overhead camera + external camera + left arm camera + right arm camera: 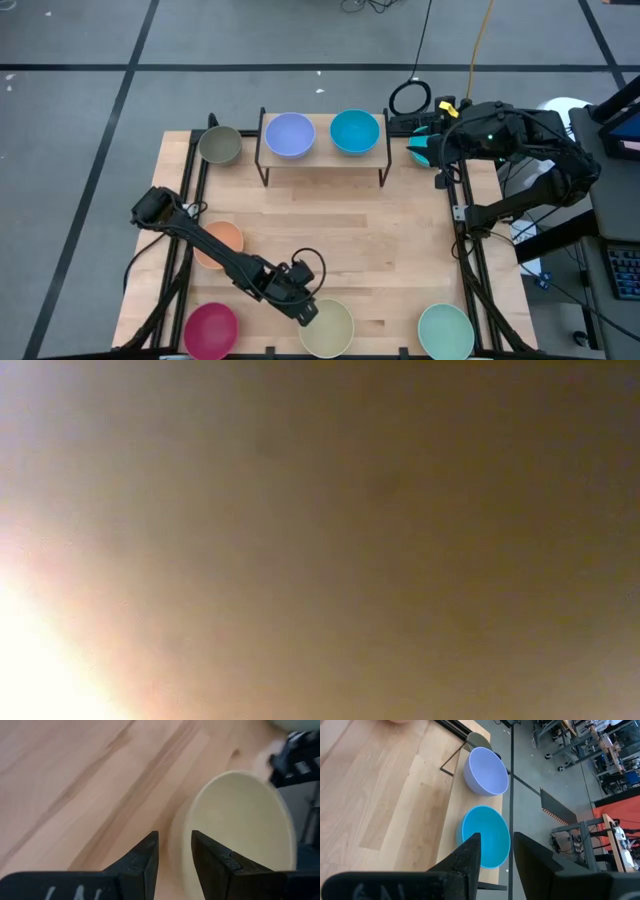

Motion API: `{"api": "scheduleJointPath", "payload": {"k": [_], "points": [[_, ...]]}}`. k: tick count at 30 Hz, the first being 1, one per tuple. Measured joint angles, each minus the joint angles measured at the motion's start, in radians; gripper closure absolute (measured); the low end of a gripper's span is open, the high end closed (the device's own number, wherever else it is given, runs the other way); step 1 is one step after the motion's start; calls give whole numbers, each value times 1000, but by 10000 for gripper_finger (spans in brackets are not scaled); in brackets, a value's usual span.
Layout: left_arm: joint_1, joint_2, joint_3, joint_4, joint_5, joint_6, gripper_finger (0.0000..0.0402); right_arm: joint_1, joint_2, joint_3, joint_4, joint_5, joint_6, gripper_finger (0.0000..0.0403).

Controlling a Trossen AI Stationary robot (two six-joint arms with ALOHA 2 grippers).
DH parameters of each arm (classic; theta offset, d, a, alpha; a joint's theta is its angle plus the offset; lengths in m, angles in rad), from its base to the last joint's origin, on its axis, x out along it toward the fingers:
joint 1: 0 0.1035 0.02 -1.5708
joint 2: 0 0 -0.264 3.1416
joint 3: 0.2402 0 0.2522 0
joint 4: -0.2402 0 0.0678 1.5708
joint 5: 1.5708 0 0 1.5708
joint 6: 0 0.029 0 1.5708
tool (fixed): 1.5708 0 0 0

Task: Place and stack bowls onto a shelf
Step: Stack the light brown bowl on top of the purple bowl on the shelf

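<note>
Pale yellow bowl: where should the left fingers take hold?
On its thin rim, from above at the side facing the left gripper. The pale yellow bowl sits upright, mouth up, so one finger can go inside the wall and one outside.

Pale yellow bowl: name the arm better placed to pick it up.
Left. Its hand is at the pale yellow bowl, fingers still above and short of the rim. The right hand is across the table, beside the shelf.

Low view fully blurred, glare bottom-left; overhead evenly lit, soft shadows.
</note>
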State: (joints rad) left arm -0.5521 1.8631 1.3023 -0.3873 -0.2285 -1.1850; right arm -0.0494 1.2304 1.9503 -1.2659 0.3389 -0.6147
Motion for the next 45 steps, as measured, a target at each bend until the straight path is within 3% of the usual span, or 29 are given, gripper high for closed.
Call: {"api": "scheduleJointPath", "payload": {"k": [26, 29, 34, 45], "points": [[-10, 109, -1, 55, 27, -51, 283, 0, 0, 0, 1, 0, -2, 293], [-4, 115, -1, 53, 46, -67, 306, 0, 0, 0, 3, 0, 0, 293], [8, 115, -1, 49, 39, -74, 387, 0, 0, 0, 5, 0, 0, 293], [42, 63, 0, 44, 3, -33, 392, 0, 0, 0, 5, 0, 0, 293]]}}
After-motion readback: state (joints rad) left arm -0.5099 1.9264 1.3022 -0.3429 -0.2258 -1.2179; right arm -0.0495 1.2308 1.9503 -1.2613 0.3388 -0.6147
